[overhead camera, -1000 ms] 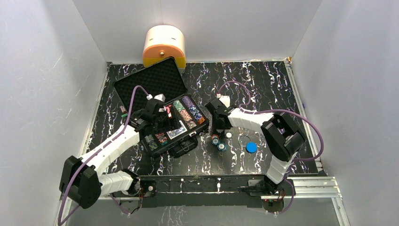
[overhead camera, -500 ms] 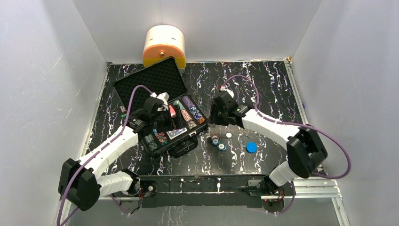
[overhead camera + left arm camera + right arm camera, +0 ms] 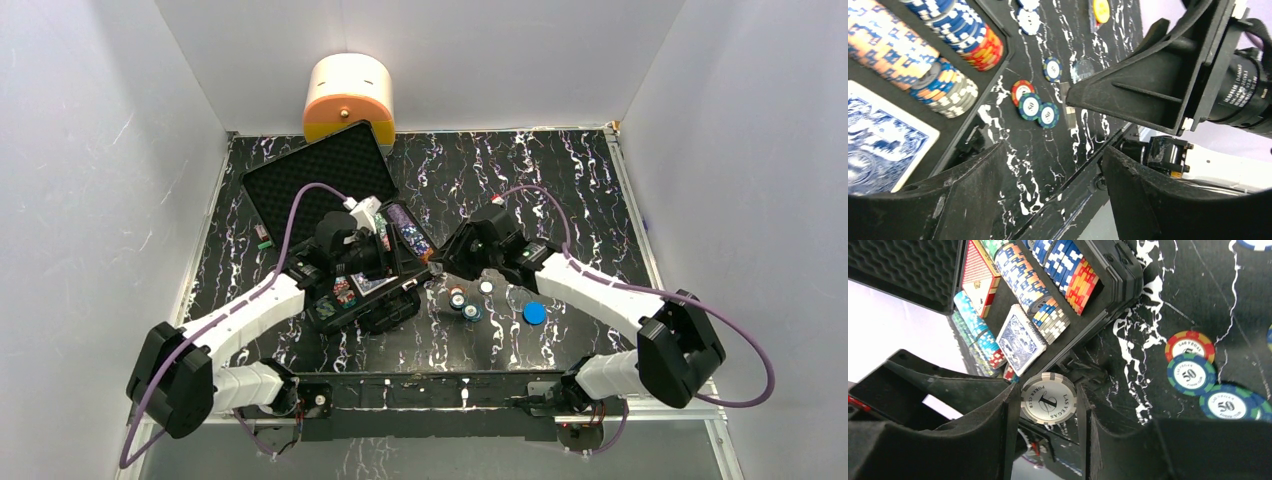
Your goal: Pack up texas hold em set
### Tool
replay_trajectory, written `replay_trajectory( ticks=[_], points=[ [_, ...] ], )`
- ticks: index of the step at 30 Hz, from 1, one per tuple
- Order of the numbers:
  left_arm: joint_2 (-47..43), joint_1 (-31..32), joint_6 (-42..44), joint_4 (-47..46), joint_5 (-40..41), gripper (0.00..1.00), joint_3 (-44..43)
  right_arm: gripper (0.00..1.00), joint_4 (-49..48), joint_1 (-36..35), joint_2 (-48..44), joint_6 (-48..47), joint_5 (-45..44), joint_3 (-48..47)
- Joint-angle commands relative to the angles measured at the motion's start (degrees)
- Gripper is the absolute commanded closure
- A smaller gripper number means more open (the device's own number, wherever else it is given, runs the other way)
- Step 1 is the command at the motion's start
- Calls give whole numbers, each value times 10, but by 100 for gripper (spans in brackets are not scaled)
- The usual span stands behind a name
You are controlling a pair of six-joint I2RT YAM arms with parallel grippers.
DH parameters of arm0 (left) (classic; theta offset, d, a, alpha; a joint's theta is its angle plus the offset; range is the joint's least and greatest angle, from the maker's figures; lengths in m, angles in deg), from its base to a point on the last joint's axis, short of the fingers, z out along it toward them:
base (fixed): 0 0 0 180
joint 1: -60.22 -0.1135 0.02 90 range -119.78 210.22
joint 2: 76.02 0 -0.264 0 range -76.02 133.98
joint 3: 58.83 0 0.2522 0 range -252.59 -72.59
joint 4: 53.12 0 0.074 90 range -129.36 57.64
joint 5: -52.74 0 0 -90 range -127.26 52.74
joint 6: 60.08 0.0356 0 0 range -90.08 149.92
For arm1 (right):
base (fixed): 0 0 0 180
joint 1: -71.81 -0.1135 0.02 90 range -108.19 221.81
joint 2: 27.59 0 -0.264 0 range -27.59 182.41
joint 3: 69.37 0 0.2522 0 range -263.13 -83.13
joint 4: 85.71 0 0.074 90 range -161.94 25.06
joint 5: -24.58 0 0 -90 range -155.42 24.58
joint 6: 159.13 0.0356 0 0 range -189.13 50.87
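The black briefcase [image 3: 330, 300] lies open at centre left, its foam lid [image 3: 310, 180] tilted back. Rows of poker chips [image 3: 1048, 275], a blue deck [image 3: 1020, 340] and a red deck [image 3: 979, 277] sit inside. My right gripper [image 3: 432, 268] is at the case's right edge, shut on a white-grey poker chip [image 3: 1049, 398]. My left gripper [image 3: 385, 250] hovers over the case's right part, open and empty [image 3: 1058, 195]. Loose chips [image 3: 464, 304], a white disc [image 3: 486, 286] and a blue disc [image 3: 534, 313] lie on the table right of the case. A yellow disc [image 3: 1101, 9] shows in the left wrist view.
A cream-and-orange rounded container [image 3: 349, 97] stands at the back wall behind the lid. White walls enclose the black marbled table [image 3: 560, 190] on three sides. A metal rail [image 3: 640, 385] runs along the near edge by the arm bases.
My right arm has swung left and up to the case's right edge with the chip. My left gripper has moved right across the case, toward the right gripper.
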Motion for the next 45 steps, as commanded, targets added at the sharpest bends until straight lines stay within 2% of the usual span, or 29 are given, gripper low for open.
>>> replay_trajectory(
  ticks=[1,3,5,9,24,30,34,36,38,42,45],
  points=[
    [9,21,-45,-103,-8,33,19,60,-56,1,-36,103,-1,18],
    [14,23,-62,-136,-5,35,32,60,-58,2,-45,116,-6,25],
    [22,26,-76,-163,-8,43,36,60,-55,1,-53,126,-12,29],
    [51,34,-85,-164,-7,48,17,59,-50,1,-62,135,-17,31],
    [82,48,-94,-194,28,59,5,59,-62,1,-56,140,-6,44],
    [87,52,-83,-208,28,71,6,59,-65,1,-51,140,0,47],
    [88,54,-67,-212,29,87,7,59,-71,2,-47,143,9,52],
    [90,54,-54,-210,29,98,6,57,-73,1,-46,143,11,54],
    [90,54,-38,-204,29,100,3,51,-76,1,-46,136,11,54],
    [85,54,31,-147,38,100,-21,21,-44,5,-51,85,-18,35],
    [79,54,120,-59,45,100,-56,15,16,24,-60,24,-69,5]
  ],
)
